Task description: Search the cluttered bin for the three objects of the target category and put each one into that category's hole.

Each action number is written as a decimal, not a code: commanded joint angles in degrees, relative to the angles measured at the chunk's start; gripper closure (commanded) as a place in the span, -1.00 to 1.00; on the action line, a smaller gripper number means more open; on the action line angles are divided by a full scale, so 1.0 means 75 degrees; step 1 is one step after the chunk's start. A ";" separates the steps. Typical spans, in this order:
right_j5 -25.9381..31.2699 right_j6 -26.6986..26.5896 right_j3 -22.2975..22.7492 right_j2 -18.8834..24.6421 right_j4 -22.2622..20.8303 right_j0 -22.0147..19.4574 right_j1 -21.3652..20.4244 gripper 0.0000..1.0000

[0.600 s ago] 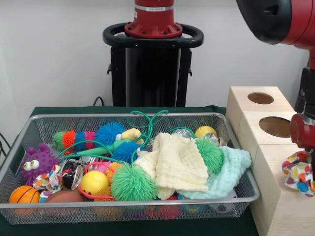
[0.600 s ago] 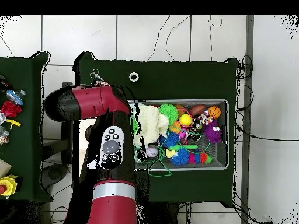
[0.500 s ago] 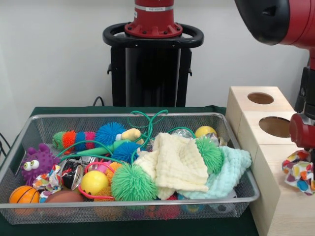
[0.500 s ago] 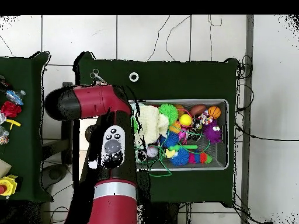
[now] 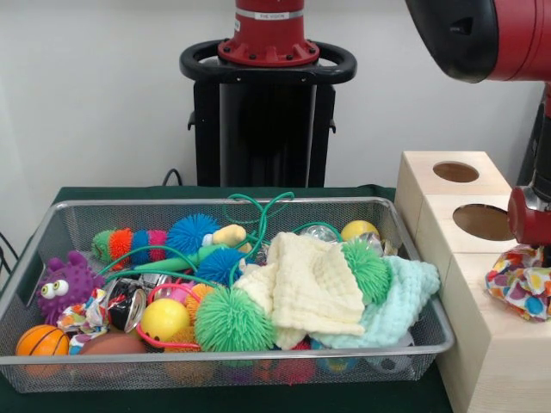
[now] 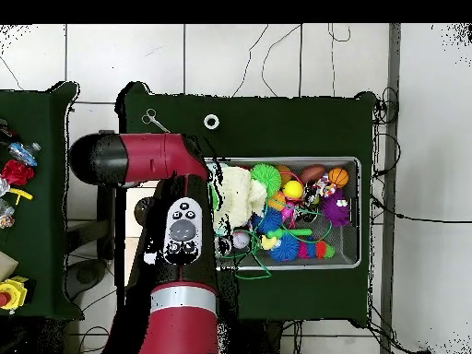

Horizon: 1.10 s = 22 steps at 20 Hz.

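My gripper (image 5: 527, 256) hangs at the right edge of the front view, shut on a crumpled white cloth with coloured spots (image 5: 519, 292). The cloth dangles just above the nearest block of the wooden box (image 5: 482, 344). Two round holes (image 5: 455, 171) (image 5: 482, 221) show in the blocks farther back. In the wire bin (image 5: 215, 353) lie a cream cloth (image 5: 314, 288), a mint cloth (image 5: 400, 301) and a second spotted cloth (image 5: 82, 314) at the left. From overhead, the arm (image 6: 180, 230) hides the box and the gripper; the cream cloth (image 6: 238, 192) shows at the bin's left end.
The bin also holds fuzzy balls (image 5: 231, 320), a yellow ball (image 5: 164, 318), a purple monster toy (image 5: 65, 284), a small basketball (image 5: 40, 342), a can (image 5: 129, 303) and green cord (image 5: 258, 215). A second table with toys (image 6: 14, 175) stands at the overhead view's left.
The arm has shifted a little to the left in the front view, carrying the spotted cloth slightly left over the near block. The bin's contents have not moved.
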 commanded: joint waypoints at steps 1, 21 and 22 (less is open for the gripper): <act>0.0662 0.1811 0.0509 0.0188 0.0339 -0.0009 0.0462 1.00; -0.0681 0.1194 0.0326 0.0165 -0.0028 -0.0265 0.1175 1.00; -0.0696 0.1085 0.0261 0.0205 -0.0063 -0.0307 0.1259 1.00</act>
